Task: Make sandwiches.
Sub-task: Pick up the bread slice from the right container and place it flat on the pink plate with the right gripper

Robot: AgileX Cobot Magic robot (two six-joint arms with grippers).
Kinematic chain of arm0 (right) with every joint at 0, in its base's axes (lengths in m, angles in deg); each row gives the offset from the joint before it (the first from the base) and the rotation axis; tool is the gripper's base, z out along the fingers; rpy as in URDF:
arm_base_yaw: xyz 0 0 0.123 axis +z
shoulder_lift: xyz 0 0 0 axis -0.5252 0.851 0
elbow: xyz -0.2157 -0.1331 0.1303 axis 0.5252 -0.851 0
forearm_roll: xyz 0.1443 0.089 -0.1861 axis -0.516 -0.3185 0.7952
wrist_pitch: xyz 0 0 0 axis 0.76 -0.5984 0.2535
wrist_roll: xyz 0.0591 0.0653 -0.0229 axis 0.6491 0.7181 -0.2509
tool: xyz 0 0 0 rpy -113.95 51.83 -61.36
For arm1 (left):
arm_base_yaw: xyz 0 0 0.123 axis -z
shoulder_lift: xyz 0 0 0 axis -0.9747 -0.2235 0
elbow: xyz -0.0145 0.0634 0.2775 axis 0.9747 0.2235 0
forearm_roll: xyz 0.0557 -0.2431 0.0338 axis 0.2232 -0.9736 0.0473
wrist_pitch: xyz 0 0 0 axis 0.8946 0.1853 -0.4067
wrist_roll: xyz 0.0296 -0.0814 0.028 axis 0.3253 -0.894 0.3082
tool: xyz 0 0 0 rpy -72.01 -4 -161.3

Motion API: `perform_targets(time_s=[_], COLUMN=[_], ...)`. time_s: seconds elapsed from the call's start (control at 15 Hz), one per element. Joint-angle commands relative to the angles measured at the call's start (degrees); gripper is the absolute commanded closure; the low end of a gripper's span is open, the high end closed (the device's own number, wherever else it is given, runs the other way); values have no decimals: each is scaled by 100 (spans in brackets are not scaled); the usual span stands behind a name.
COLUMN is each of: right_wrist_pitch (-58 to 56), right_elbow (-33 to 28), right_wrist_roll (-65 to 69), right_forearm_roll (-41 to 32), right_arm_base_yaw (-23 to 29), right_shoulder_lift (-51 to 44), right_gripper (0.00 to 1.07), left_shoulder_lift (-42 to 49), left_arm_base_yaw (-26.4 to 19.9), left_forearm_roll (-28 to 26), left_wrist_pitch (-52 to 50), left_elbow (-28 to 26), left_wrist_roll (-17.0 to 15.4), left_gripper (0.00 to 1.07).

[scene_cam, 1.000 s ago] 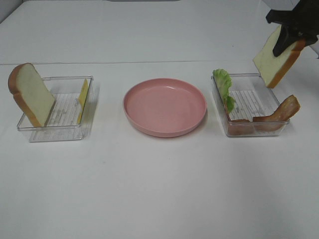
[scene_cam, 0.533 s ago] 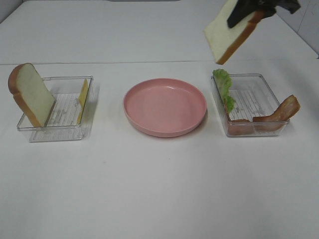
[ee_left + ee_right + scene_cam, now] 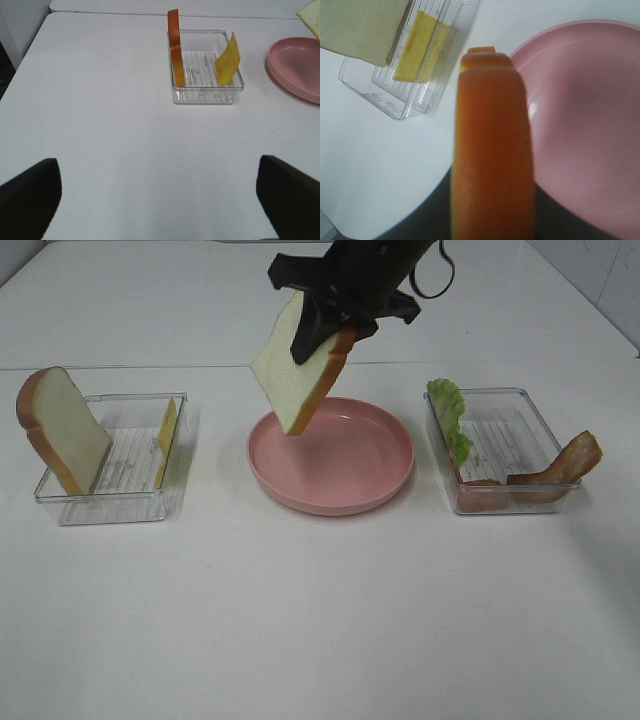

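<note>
Surface: we find a plain white tabletop (image 3: 300, 640), matt and unmarked, with a thin seam running across it behind the trays. More of the same white surface lies beyond the seam. A strip of pale tiled wall shows at the far right corner, and the left wrist view shows a dark gap past the tabletop's left edge.

Centre: a round pink plate (image 3: 330, 506) sits at the middle of the tabletop with nothing lying in it.

Right hand (image 3: 322, 332): clenched on the upper crust of the held bread slice (image 3: 293, 380). The slice hangs tilted over the plate's rim on the side toward the left edge, white face toward the camera. Its lower corner hangs clear above the plate. The right wrist view shows only its orange-brown crust edge-on, with the plate beside it.

Left edge: a clear plastic tray (image 3: 110, 508) holds a second bread slice (image 3: 62, 430), which leans on the outer wall, and a yellow cheese slice (image 3: 166, 436), which stands against the inner wall.

Right edge: another clear tray (image 3: 530, 395) holds a green lettuce leaf (image 3: 447, 408) upright at its inner wall. Reddish-brown bacon strips (image 3: 565, 465) rest over its front outer corner.

Left hand (image 3: 157, 167): released, fingers spread wide, high over bare tabletop near the front edge, well apart from the left tray.
</note>
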State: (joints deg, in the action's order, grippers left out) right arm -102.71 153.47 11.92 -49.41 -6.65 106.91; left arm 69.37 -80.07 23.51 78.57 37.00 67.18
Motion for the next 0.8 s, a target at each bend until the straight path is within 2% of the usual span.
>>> perform_targets(time_s=[0.07,0.4,0.8], right_wrist_pitch=[327,584,642], right_elbow=[29,29,29], right_wrist_roll=[6,6,189], right_forearm_roll=[-97,229,521], right_arm_base_yaw=[109,103,103], right_shoulder_lift=[241,871,1112], right_gripper=[107,107,107], left_shoulder_lift=[17,17,17], left_arm_base_yaw=[-6,-6,-6], left_forearm_roll=[-34,-34,-34], left_wrist_pitch=[-52,-52,-52], left_elbow=[17,17,17], left_wrist_roll=[17,17,17], left_gripper=[6,6,6])
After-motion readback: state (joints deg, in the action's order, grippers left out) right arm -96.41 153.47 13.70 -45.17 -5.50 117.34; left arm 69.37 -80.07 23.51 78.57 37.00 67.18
